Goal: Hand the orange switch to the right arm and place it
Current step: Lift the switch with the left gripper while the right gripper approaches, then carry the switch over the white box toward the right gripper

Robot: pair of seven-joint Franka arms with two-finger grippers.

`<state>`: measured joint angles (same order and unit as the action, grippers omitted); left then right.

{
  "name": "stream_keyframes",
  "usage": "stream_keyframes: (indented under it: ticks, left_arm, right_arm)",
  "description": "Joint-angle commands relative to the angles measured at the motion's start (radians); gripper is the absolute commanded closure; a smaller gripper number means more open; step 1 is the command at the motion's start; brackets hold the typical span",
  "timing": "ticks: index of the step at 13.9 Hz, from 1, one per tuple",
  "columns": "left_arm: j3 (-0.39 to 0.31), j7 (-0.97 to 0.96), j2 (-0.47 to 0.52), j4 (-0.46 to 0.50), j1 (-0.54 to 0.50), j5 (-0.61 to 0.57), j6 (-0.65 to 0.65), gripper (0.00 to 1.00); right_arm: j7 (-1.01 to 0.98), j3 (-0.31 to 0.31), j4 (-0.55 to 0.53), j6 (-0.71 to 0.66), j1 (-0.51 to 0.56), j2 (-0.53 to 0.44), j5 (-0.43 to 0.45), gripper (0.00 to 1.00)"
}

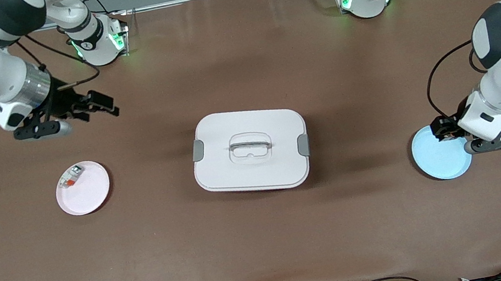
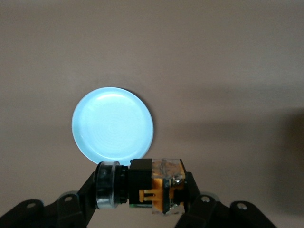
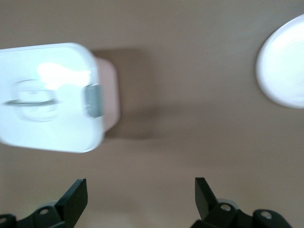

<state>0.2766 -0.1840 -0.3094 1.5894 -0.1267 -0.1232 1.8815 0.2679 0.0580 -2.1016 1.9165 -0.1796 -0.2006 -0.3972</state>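
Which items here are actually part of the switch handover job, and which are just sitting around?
Part of the job:
- orange switch, gripped in the left claw above the blue plate
- right claw, open, in the air over the table near the pink plate

Just lying about:
- white lidded container, mid-table
- small white-grey part on the pink plate

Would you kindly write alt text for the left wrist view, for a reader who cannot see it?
The left gripper holds the orange switch, a small black and orange block with a clear round cap, its jaws shut on it. It hangs above the brown table, at the edge of an empty light blue plate.
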Motion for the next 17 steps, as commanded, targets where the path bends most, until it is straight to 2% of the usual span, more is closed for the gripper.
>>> stream_keyframes:
  ticks: [1, 3, 7, 10, 12, 15, 17]
  left_arm:
    - [0.042, -0.073, -0.005, -0.066, -0.001, 0.085, -0.067, 1.0]
    - [0.103, -0.181, -0.005, -0.089, -0.001, 0.099, -0.108, 1.0]
    - [0.212, -0.426, -0.013, -0.121, 0.004, 0.164, -0.127, 1.0]
    - [0.298, -0.609, -0.037, -0.147, 0.016, 0.192, -0.125, 1.0]
    - [0.317, -0.733, -0.046, -0.154, 0.064, 0.206, -0.116, 1.0]
    - [0.315, -0.917, -0.102, -0.215, 0.151, 0.28, -0.105, 1.0]
    - [0.315, -1.052, -0.137, -0.245, 0.208, 0.281, -0.061, 1.0]
  right_arm:
    - [0.045, -0.006, -0.06, 0.035, -0.03, -0.074, -0.122, 0.0]
    - [0.048, -0.006, -0.083, 0.091, -0.07, -0.103, -0.158, 0.0]
    - [0.057, -0.006, -0.172, 0.238, -0.148, -0.16, -0.299, 0.0]
    - [0.079, -0.004, -0.182, 0.321, -0.207, -0.16, -0.394, 0.0]
    - [0.097, -0.004, -0.193, 0.416, -0.282, -0.158, -0.425, 0.0]
    - [0.221, -0.004, -0.192, 0.585, -0.392, -0.128, -0.428, 0.0]
    - [0.273, -0.004, -0.187, 0.65, -0.44, -0.099, -0.442, 0.0]
